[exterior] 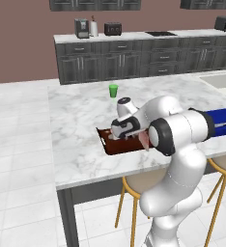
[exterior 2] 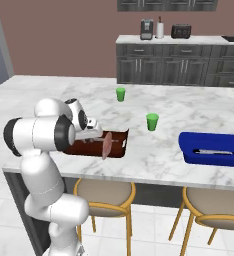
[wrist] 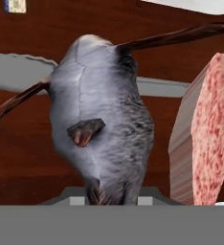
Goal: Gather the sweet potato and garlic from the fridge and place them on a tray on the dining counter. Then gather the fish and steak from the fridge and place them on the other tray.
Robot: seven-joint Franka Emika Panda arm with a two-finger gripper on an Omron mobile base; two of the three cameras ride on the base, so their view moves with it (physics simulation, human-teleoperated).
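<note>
The dark brown tray (exterior: 109, 144) (exterior 2: 120, 146) lies near the front edge of the marbled dining counter (exterior: 81, 120) (exterior 2: 189, 107). My gripper (exterior: 120, 139) (exterior 2: 95, 135) hangs low over it, not holding the grey fish (wrist: 104, 129), which lies on the tray between the jaws in the hand view and hides the fingertips. The pink steak (exterior: 144, 140) (exterior 2: 107, 144) (wrist: 209, 134) stands on its edge at the tray's near side, right beside the fish. The blue tray (exterior: 224, 120) (exterior 2: 211, 148) sits further right on the counter.
Two green cups (exterior 2: 120, 94) (exterior 2: 152, 121) stand on the counter behind the trays; one cup (exterior: 113, 90) is seen past my hand. Wooden stools (exterior: 139, 185) (exterior 2: 105, 195) are tucked under the counter's front edge. Dark grey cabinets line the far wall.
</note>
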